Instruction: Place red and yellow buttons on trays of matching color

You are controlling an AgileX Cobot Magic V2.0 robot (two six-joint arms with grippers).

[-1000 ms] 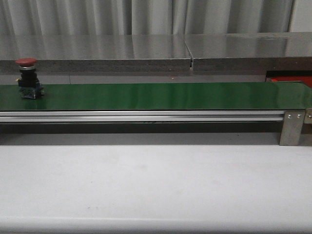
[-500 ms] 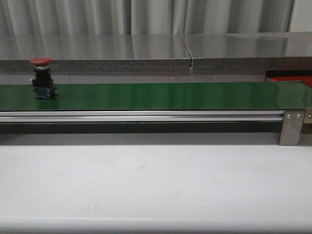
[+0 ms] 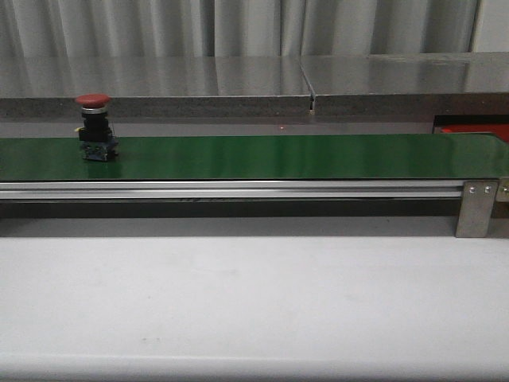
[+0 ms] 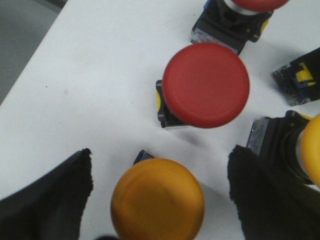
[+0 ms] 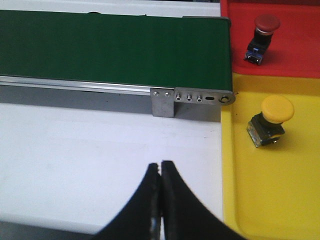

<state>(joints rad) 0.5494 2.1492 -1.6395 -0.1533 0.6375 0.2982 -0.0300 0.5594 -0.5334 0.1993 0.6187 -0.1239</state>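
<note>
A red button point(image 3: 93, 127) stands upright on the green belt point(image 3: 278, 156), near its left end. In the left wrist view my left gripper point(image 4: 161, 155) is open over a white surface. A yellow button point(image 4: 157, 205) sits between its fingers point(image 4: 50, 200), untouched. Another red button point(image 4: 206, 85) stands just beyond it. My right gripper point(image 5: 160, 167) is shut on nothing, above the white table near the belt's end. Beside it lie the red tray point(image 5: 300, 50) holding a red button point(image 5: 262, 30) and the yellow tray point(image 5: 265, 190) holding a yellow button point(image 5: 274, 117).
More buttons crowd the left gripper: a red one point(image 4: 250, 5), a yellow one point(image 4: 312, 150) with a black base beside the right finger, and a black block point(image 4: 300, 75). A metal bracket point(image 3: 475, 208) ends the belt rail. A corner of the red tray point(image 3: 475, 130) peeks out at far right.
The red button has travelled to the right along the green belt, staying upright. Nothing else in the front view has moved.
</note>
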